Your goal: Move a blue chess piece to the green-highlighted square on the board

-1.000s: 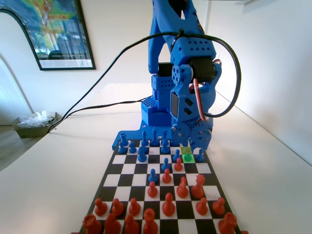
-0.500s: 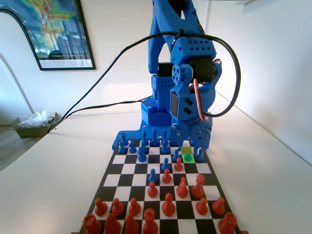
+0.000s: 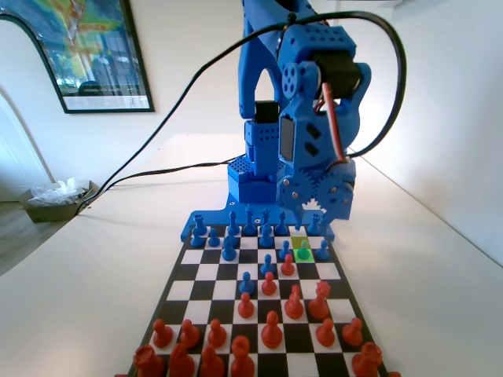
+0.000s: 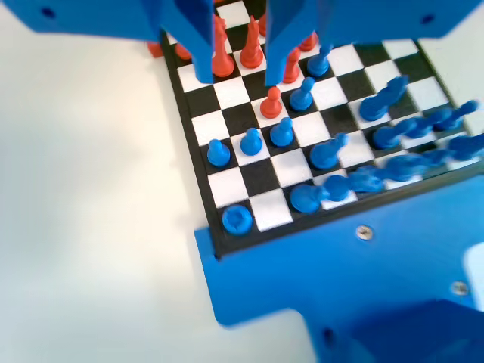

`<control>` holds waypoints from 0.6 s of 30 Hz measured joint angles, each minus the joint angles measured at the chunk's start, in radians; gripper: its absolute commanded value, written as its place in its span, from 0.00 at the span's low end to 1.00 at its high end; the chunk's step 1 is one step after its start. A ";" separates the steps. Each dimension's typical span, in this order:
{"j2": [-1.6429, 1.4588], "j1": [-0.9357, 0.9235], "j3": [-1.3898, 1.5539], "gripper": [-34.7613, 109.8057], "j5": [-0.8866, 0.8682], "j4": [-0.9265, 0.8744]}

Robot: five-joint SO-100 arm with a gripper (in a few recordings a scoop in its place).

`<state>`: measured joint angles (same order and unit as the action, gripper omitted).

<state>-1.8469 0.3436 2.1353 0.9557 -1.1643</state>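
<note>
Fixed view: the blue arm stands at the far end of the board (image 3: 206, 292). Its gripper (image 3: 313, 210) is raised above the far rows, right of centre. The green-highlighted square (image 3: 302, 250) lies in the 3rd row from the arm's end. A pawn stands on it, tinted green by the highlight; this is taken to be the blue chess piece (image 3: 303, 250), so placement looks done.

Wrist view: the gripper (image 4: 236, 49) is seen w/ both jaws hanging from the top edge, spread w/ a clear gap, nothing held between them. The blue chess piece (image 4: 250, 141) is judged, w/o certainty, to be the middle one of 3 pawns in a row below.

Risks: neighbouring pawns stand just beside the placed piece, so a low or sideways retreat could knock one over. The red pawn (image 3: 288, 265) in front is also near.
</note>
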 measured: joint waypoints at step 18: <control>-0.514 -0.092 -0.261 0.25 0.502 -0.535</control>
<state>-2.3608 0.2516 1.8745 1.4573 -1.6997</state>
